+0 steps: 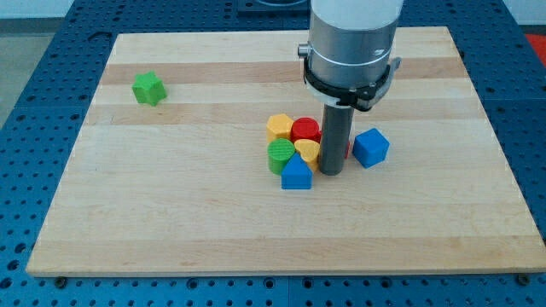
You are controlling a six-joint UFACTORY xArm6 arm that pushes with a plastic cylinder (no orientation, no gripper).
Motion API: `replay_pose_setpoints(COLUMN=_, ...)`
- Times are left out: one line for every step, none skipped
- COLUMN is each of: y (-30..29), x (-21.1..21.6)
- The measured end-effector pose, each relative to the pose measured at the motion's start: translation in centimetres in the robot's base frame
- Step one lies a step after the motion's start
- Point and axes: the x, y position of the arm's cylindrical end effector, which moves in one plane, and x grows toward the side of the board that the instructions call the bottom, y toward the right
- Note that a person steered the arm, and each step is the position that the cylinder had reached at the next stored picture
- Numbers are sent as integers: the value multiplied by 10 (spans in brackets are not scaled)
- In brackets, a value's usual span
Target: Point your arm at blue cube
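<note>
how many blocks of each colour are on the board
green: 2, the green star and the green cylinder
blue: 2, the blue cube and the blue house-shaped block
yellow: 2, the yellow block and the yellow heart
red: 2, the red cylinder and the red block partly hidden behind my tip
total: 8
My tip stands between the cluster and the blue cube.

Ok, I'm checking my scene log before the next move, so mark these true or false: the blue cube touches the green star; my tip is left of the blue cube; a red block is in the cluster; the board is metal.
1. Blue cube touches green star-shaped block: false, they lie far apart.
2. My tip is at the cube's left in view: true.
3. Red block sits in the cluster: true.
4. Wooden board is metal: false, wood.
</note>
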Motion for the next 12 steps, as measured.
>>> replay_pose_setpoints(y=1, x=3)
replay_pose_setpoints(y=10, x=21)
replay_pose_setpoints(y=22, x=35)
replay_pose_setpoints(y=56, x=24)
replay_pose_setpoints(y=92, x=10)
replay_pose_setpoints(y=115, x=-13)
replay_pose_setpoints(y=116, x=-45)
replay_pose_setpoints(y=116, x=-68)
replay_pose_setpoints(y=111, x=-67)
replay_pose_setpoints(y=110, x=-44)
replay_pose_setpoints(y=110, x=-26)
replay_pose_setpoints(y=101, x=-26)
